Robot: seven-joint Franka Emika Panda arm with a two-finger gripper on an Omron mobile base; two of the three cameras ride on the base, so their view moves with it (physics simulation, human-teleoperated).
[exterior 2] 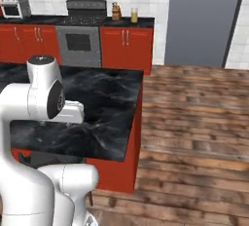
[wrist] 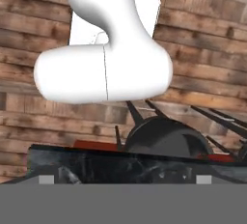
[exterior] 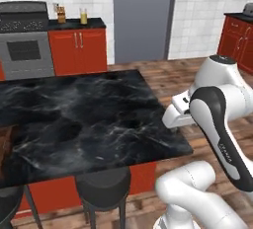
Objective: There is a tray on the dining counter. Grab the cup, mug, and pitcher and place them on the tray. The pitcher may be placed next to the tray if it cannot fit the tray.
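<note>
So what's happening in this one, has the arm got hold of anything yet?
Nothing is being handled yet. The white arm is folded up beside the end of the dining counter, and the stretch of black top in front of it is bare. Far back, on the short worktop by the stove, stand a glass of yellow juice and a brown item I cannot identify. The pincer's fingertips barely show in the hand view, looking down past a dark stool at the wooden floor, so its state is unclear.
</note>
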